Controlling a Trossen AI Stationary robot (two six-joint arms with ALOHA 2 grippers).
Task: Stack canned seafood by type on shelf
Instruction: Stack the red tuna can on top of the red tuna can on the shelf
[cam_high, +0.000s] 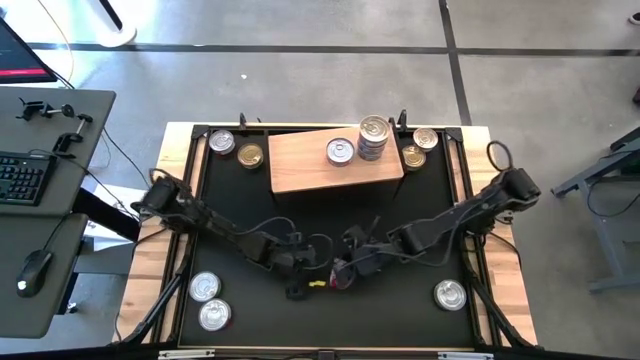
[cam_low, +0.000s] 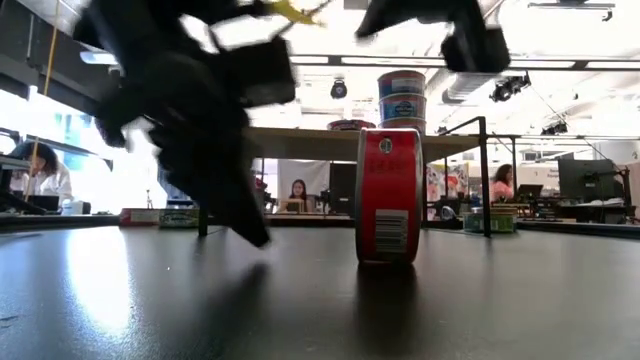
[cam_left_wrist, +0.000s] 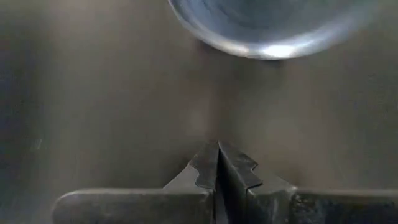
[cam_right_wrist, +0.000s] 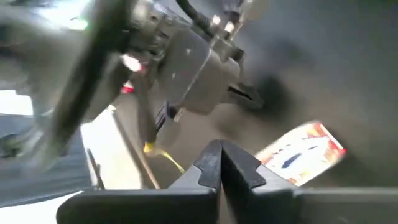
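Low view: red can (cam_low: 390, 196) stands on edge on the mat, near side of shelf (cam_high: 335, 165). Left gripper (cam_left_wrist: 218, 163) and right gripper (cam_right_wrist: 220, 158) both pinched shut, empty, crowding it. A nudge likely rolls it. Stack (cam_high: 373, 138) on shelf could topple.

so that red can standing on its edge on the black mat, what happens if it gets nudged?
The red round tin rests on its curved side, label upright, so a nudge would probably roll it across the smooth black mat. Standing on so narrow an edge, it may also topple flat. It looks like rigid metal, unlikely to dent.
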